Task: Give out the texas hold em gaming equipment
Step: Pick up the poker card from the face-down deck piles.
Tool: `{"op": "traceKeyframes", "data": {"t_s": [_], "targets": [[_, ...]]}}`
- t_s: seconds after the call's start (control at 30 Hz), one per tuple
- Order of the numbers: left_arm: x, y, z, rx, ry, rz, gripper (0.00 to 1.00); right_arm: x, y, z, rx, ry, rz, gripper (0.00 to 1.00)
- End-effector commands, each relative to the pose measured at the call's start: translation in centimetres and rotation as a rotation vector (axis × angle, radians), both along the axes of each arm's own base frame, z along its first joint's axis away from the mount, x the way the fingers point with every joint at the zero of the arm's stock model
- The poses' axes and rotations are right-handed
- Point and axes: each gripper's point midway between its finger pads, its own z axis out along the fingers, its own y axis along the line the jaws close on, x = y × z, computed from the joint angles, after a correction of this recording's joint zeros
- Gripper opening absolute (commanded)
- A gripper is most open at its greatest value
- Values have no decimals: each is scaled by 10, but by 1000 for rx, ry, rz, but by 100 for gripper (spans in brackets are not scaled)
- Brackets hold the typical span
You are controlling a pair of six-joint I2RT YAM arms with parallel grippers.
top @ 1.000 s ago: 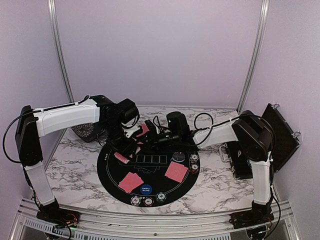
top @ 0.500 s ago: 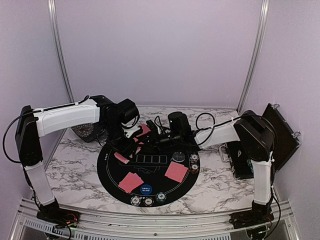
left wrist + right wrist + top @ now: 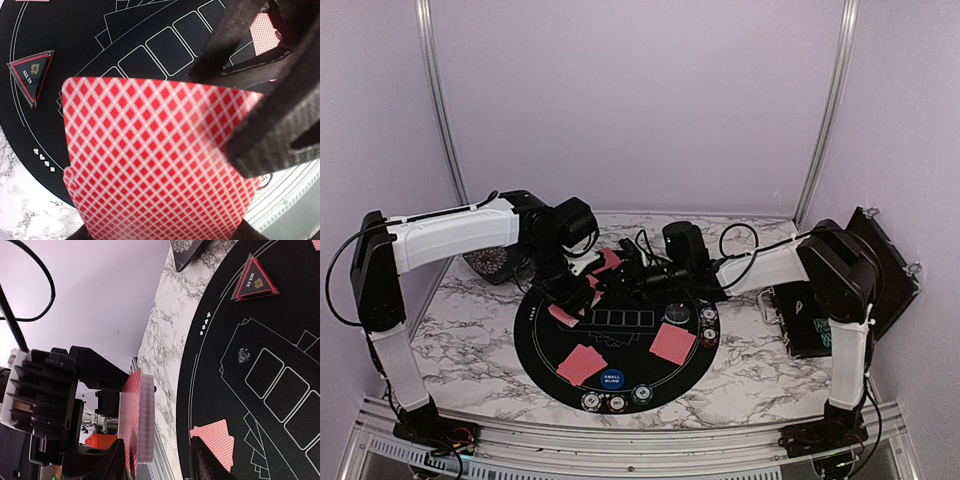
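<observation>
Deck of cards (image 3: 155,160): red backs up, held off the surface above the far part of the mat (image 3: 545,340) and clamped at its lower end in the left gripper (image 3: 588,270). In the right wrist view it shows edge-on as a thick stack. The right gripper (image 3: 157,462) faces the deck with its jaws parted and nothing visibly caught between them. From the left wrist view its dark fingers (image 3: 280,125) overlap the deck's upper right corner, but contact with the top card cannot be told. Likely step: peeling off one card. Risks as judged:

1. The jaws may close over several edges at once and draw two or more cards.
2. A finger may push on the corner and skew or fan the stack in the left grip, spilling cards.
3. A shallow pinch may let the card drop short, onto the dealt cards (image 3: 672,343) or the triangular marker (image 3: 31,75).
4. The two grippers work very close together, so they may knock each other.

Chips (image 3: 617,402) at the near rim lie well apart from all this.
</observation>
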Motion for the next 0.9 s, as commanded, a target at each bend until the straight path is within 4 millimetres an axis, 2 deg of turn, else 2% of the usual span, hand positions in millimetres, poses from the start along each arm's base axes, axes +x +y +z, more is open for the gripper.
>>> {"op": "traceKeyframes", "data": {"t_s": [0.0, 0.87], "targets": [[-2, 2, 3, 2, 2, 1, 57, 2, -6, 20, 19, -37, -21, 42], [-2, 2, 2, 5, 3, 2, 57, 1, 0, 31, 72, -16, -24, 25]]}}
